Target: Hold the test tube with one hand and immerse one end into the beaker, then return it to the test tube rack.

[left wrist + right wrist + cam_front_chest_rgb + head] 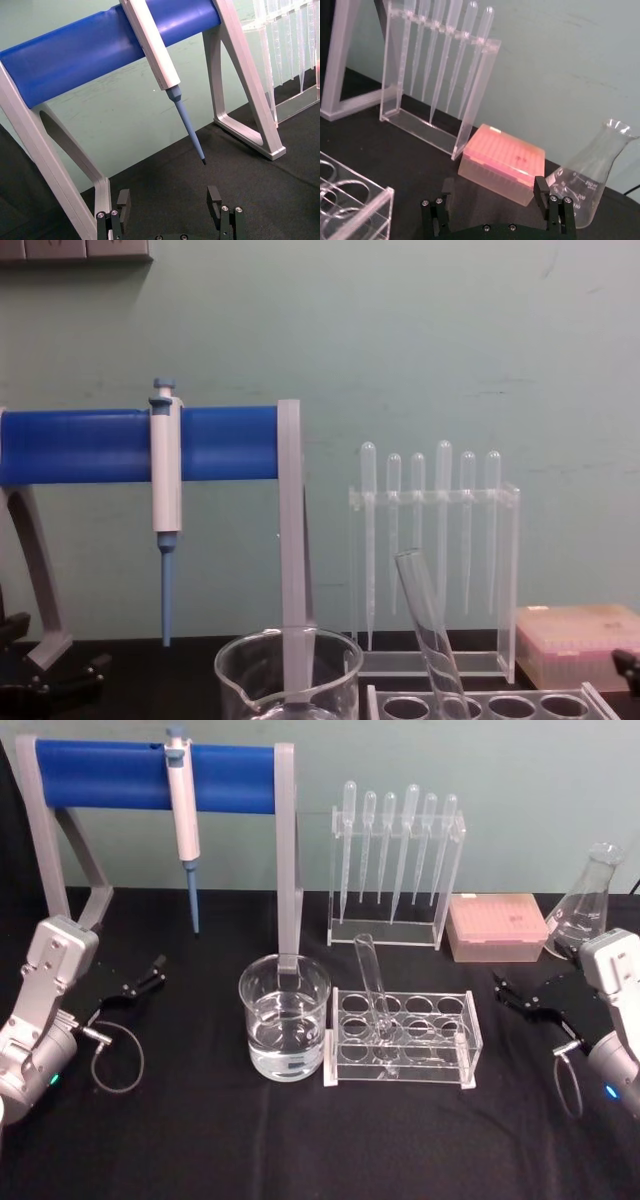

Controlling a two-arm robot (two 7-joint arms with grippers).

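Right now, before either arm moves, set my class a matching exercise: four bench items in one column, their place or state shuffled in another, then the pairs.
1 test tube
2 beaker
3 pipettor
4 left pincer

A hangs from the blue bar
B open, parked at the far left
C leans in the rack
D holds clear liquid

Pairs: 1-C, 2-D, 3-A, 4-B.
The right pincer sits open at the right.
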